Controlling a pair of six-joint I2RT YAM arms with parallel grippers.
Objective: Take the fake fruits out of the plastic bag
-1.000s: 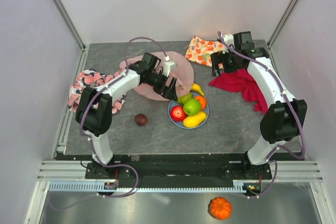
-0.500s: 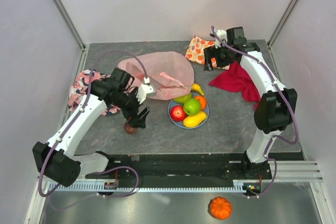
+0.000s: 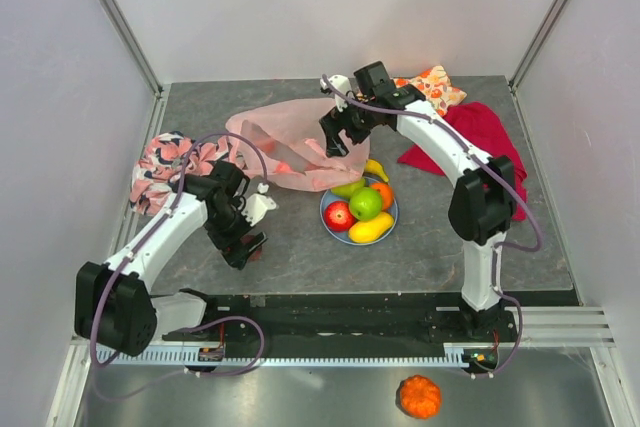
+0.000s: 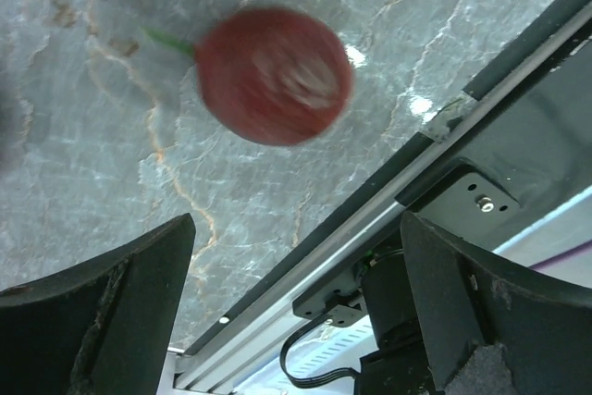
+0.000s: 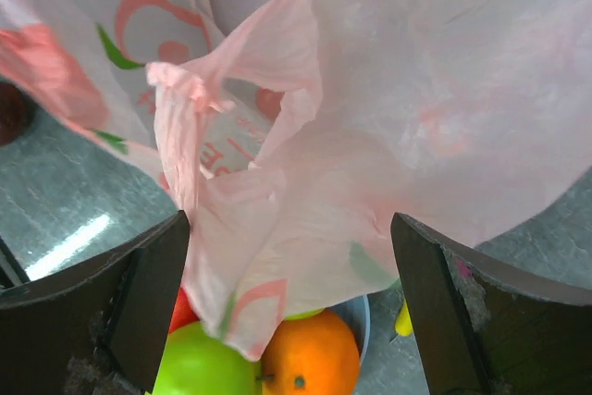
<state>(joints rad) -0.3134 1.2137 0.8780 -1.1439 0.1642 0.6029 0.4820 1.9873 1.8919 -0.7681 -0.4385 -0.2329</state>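
Fruit [image 4: 275, 76], dark red and blurred, lies on the table [image 4: 102, 127] just ahead of the left gripper [image 4: 294, 228], whose fingers stand wide apart, holding nothing. Right gripper [image 5: 289, 224] is spread wide too, empty, hovering just over the pink bag [image 5: 416, 117]; below its fingers an orange [image 5: 310, 358] and green apple [image 5: 203, 367] sit on the plate [image 3: 331, 230].

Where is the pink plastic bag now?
In the top view the bag lies mid-table toward the far side, overlapping the far edge of the plate, beneath the right gripper.
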